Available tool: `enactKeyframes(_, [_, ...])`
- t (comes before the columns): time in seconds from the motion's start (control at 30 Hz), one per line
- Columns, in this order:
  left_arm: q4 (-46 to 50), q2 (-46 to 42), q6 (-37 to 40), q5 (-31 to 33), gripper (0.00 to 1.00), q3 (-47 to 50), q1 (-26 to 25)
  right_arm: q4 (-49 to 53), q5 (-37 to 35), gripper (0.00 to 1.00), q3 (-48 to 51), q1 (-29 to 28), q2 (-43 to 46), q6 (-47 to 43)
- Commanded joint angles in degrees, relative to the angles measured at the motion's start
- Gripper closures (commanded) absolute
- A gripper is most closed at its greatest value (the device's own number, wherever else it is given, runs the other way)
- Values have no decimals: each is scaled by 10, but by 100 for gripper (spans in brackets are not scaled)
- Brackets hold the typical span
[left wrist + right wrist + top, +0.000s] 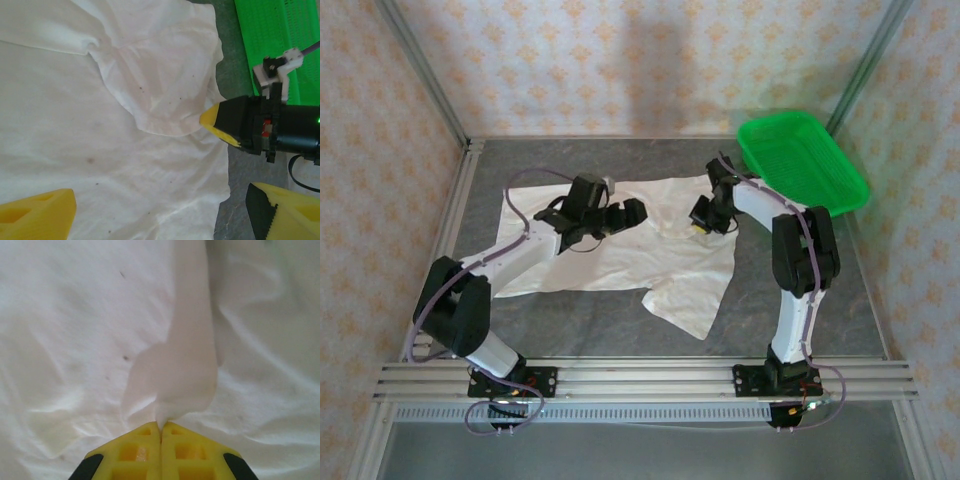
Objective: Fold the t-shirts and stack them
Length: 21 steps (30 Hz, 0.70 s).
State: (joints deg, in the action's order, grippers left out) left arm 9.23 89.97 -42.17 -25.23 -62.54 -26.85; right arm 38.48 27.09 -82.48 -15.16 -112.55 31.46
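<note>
A white t-shirt [620, 250] lies spread across the middle of the grey table, one sleeve [685, 300] trailing toward the near edge. My left gripper [628, 214] hovers over the shirt's upper middle. In the left wrist view its yellow fingers [37, 217] stand wide apart, open, with bare cloth [125, 160] beneath them. My right gripper [701, 224] is at the shirt's right side, shut on a raised fold of cloth [175, 370] pinched between its yellow pads [140, 450]. The left wrist view catches that right gripper [214, 122] biting the shirt's edge.
A green plastic basket [805, 160] stands at the back right, close behind the right arm. Bare grey table [570, 325] lies in front of the shirt. Aluminium frame rails [640, 375] border the near edge, and another rail [460, 215] runs along the left side.
</note>
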Motion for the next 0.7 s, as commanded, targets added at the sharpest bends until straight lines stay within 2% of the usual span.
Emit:
enactKeyframes(0.0, [-26, 25, -37, -17, 11, -29, -10, -6, -3, 100, -18, 18, 3, 13])
enactKeyframes(0.2, [-56, 84, -108, -34, 13, -54, -15, -54, 24, 100, -12, 52, 7, 51])
enactKeyframes(0.37, [-67, 122, -125, -38, 14, -86, -24, -56, 25, 100, -34, 59, -14, 55])
enactKeyframes(0.57, [-54, 159, -133, -34, 21, -116, -39, -57, 25, 100, -50, 65, -40, 59])
enactKeyframes(0.67, [-40, 170, -137, -25, 30, -121, -41, -54, 25, 100, -52, 71, -49, 60])
